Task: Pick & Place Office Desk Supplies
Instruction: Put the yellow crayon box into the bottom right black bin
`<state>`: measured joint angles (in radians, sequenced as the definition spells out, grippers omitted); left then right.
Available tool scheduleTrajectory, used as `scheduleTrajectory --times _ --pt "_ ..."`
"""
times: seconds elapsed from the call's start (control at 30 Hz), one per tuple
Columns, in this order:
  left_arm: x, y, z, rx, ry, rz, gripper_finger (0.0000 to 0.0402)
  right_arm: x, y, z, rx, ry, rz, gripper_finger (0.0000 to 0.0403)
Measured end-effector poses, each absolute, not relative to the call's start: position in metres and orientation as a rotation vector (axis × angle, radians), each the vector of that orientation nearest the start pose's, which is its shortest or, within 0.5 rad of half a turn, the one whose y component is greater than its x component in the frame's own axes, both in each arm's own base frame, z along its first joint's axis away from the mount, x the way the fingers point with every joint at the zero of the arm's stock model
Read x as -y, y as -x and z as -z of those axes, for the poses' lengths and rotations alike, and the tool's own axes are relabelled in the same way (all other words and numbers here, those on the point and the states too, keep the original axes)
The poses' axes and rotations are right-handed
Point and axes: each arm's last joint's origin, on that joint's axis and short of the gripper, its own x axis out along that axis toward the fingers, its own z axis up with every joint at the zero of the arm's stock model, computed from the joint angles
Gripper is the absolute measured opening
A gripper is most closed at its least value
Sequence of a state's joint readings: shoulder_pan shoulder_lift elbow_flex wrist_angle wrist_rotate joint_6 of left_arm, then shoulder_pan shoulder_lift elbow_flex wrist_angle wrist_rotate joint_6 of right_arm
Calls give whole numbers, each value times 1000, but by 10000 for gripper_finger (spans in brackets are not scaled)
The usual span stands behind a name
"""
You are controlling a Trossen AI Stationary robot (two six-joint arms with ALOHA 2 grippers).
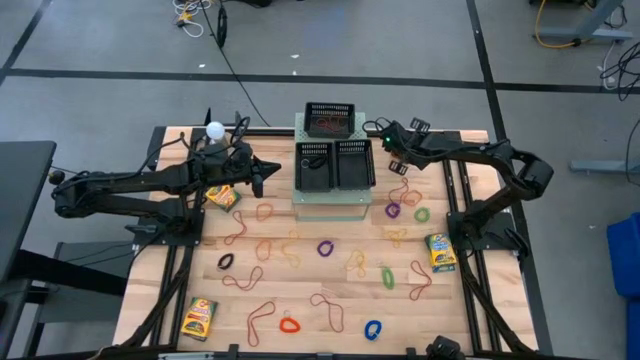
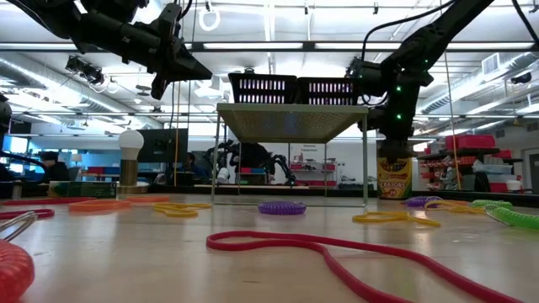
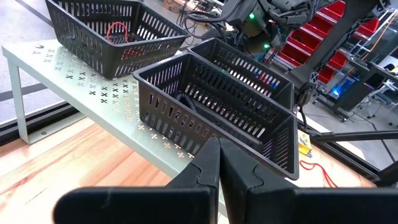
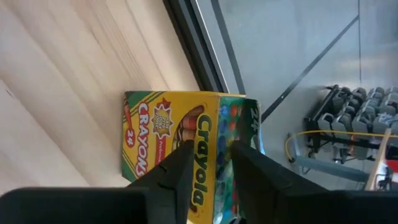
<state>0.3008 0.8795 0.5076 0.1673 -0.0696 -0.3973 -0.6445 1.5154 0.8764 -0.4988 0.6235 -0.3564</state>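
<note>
My right gripper (image 1: 388, 146) hangs open at the far right of the black mesh trays (image 1: 336, 165), its fingers pointing down at a yellow-green crayon box (image 4: 186, 146). That box (image 2: 392, 178) stands upright on the table right under the gripper. My left gripper (image 1: 258, 176) is shut and holds nothing. It hovers well above the table, left of the trays, facing a tray's near wall (image 3: 205, 118). More crayon boxes (image 1: 222, 196) (image 1: 440, 250) (image 1: 199, 317), orange rubber bands (image 1: 262, 213) and small coloured loops (image 1: 326, 248) lie flat on the wood. My right gripper stands close over the upper end (image 4: 211, 127) of the upright crayon box. The fingers (image 4: 177, 171) show in front of the box, which is wider than the gap between them. Whether they touch it I cannot tell.
The trays sit on a pale-green perforated stand (image 1: 330, 203) at the table's far middle; the rear tray (image 3: 102, 31) holds red bands. A white bulb on a post (image 2: 130, 151) stands at the far left. A red loop (image 2: 337, 252) lies near the front edge.
</note>
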Motion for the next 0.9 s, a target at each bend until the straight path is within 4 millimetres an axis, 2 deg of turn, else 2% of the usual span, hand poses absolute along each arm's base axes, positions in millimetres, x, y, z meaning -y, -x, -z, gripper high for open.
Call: scheduleTrajectory --times 0.3,0.7,0.9 --pt "-60 -187 -254 -128 415 -405 8 175 -212 -194 -1334 238 896 138" --pt "-60 -187 -254 -128 414 -405 8 173 -210 -197 -1304 181 931 197" --pt "-60 -187 -254 -129 414 -405 8 170 -209 -201 -1278 157 951 214"
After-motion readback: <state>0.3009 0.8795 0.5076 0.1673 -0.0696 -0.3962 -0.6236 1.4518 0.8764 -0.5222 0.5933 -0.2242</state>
